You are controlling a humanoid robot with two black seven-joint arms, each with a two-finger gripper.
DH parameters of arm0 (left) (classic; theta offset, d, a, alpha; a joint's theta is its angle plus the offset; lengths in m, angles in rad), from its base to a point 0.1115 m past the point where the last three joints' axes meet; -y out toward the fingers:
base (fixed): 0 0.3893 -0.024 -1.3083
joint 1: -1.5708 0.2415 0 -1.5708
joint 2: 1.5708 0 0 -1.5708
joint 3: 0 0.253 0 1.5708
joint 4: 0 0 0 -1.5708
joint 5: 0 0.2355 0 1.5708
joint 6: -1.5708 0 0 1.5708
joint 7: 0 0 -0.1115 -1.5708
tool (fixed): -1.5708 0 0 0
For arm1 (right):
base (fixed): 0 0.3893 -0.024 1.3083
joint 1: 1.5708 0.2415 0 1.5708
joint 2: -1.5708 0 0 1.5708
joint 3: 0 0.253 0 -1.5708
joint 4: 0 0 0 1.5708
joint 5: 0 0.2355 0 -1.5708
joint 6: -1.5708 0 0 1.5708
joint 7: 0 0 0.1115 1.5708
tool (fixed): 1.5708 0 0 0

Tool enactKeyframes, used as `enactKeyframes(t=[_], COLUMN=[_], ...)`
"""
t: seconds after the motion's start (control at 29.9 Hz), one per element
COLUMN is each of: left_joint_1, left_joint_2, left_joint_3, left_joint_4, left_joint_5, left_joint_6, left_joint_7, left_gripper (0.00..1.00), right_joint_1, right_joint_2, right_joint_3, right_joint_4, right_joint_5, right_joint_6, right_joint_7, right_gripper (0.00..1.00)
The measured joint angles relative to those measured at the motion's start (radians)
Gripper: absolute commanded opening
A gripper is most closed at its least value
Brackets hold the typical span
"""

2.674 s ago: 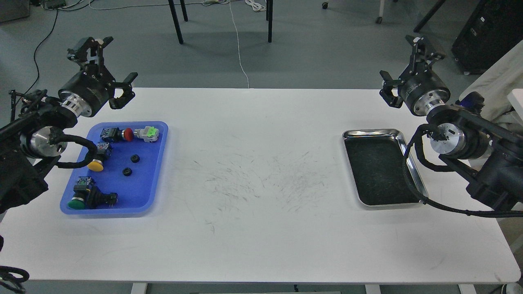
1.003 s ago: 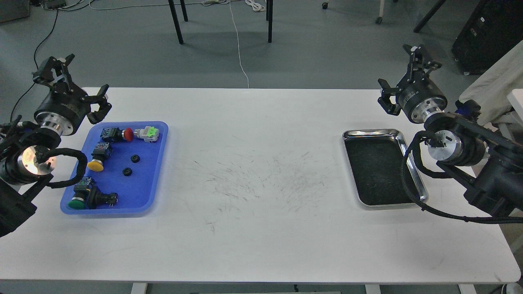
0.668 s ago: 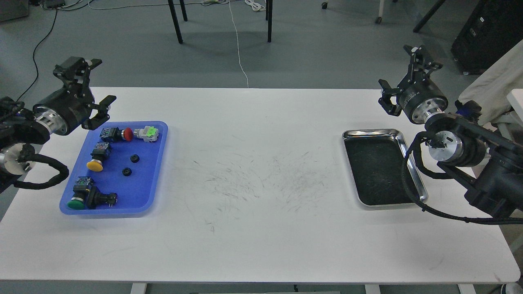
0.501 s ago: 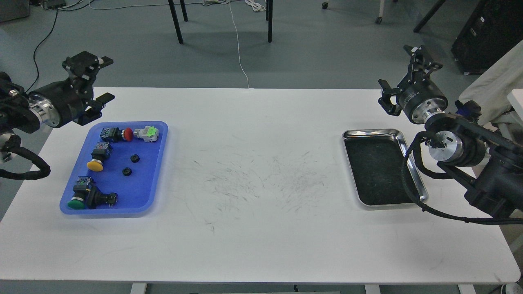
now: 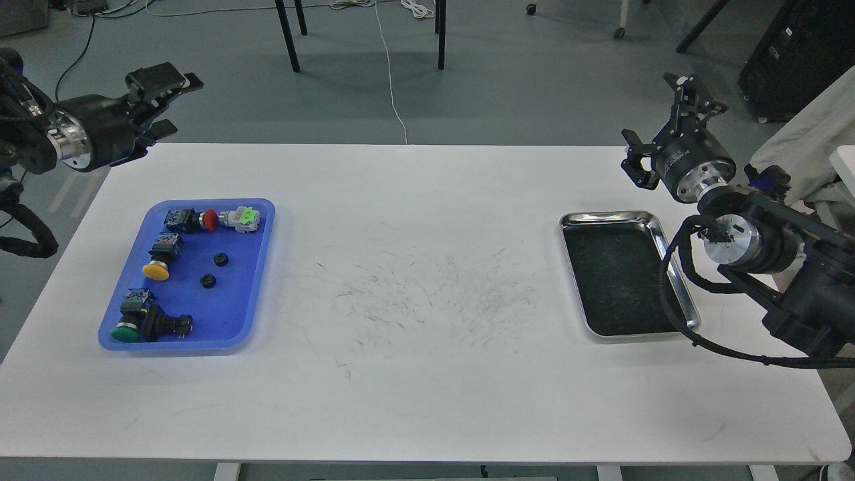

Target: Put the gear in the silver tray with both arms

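Blue plastic marks the start of the job: the blue tray [image 5: 189, 274] near the surface's [image 5: 414, 374] left edge holds three push-button switches, red [image 5: 210, 220], yellow [image 5: 155, 270] and green [image 5: 124, 333], with two small black gears [image 5: 214, 269] lying loose between them. Neither gear has been picked up, so the task appears to be at its opening step, the reach for a gear. Above and behind the blue tray, off its far left corner and past the surface's back edge, the left tool [image 5: 167, 90] hangs empty; it is seen nearly side-on, its fingers spread. The next move likely calls for that arm to swing forward and down over the blue tray, then drop onto one gear without nudging the yellow switch or the tray's raised rim close by. Right of the blue tray stretches a wide, scuffed, bare run of surface, ample room for a carry or a hand-over. Well apart to the right lies the silver tray [image 5: 676, 277], its dark bottom holding nothing. Behind its far right corner the right tool [image 5: 661, 133] hovers with fingers spread, grasping nothing, while that arm's black cable [image 5: 666, 294] drapes over the silver tray's right rim, a possible snag.
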Motion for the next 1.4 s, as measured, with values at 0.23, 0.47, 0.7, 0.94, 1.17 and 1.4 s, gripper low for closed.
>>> enactKeyframes(t=[0.23, 0.47, 0.7, 0.94, 1.17, 1.4], left_joint_1=[-0.02, -0.037, -0.055, -0.123, -0.132, -0.045], left_joint_2=[-0.004, -0.01, -0.013, -0.016, -0.04, 0.02], left_joint_3=[0.031, 0.077, 0.135, 0.225, 0.197, 0.067], left_joint_4=[-0.029, -0.05, -0.092, -0.107, -0.091, -0.092], left_joint_5=[0.008, 0.034, 0.261, 0.457, 0.413, 0.009], left_joint_6=[-0.058, 0.011, 0.107, 0.15, 0.22, 0.288], left_joint_7=[-0.009, 0.005, 0.047, 0.05, 0.051, 0.071], left_gripper=[0.99, 0.98, 0.98, 0.99, 0.99, 0.99], right_joint_1=[-0.001, -0.013, -0.015, -0.015, -0.026, -0.032], right_joint_2=[0.0, 0.003, 0.007, 0.013, 0.014, 0.024], right_joint_3=[0.008, 0.015, 0.016, 0.014, 0.014, 0.014], right_joint_4=[0.001, 0.002, 0.001, 0.0, 0.002, 0.001], right_joint_5=[0.001, 0.001, 0.0, 0.0, 0.0, 0.0], right_joint_6=[0.0, 0.0, 0.002, 0.002, 0.002, 0.002], right_joint_7=[0.0, 0.001, 0.001, 0.001, 0.003, 0.003], right_gripper=[0.99, 0.99, 0.99, 0.99, 0.99, 0.99])
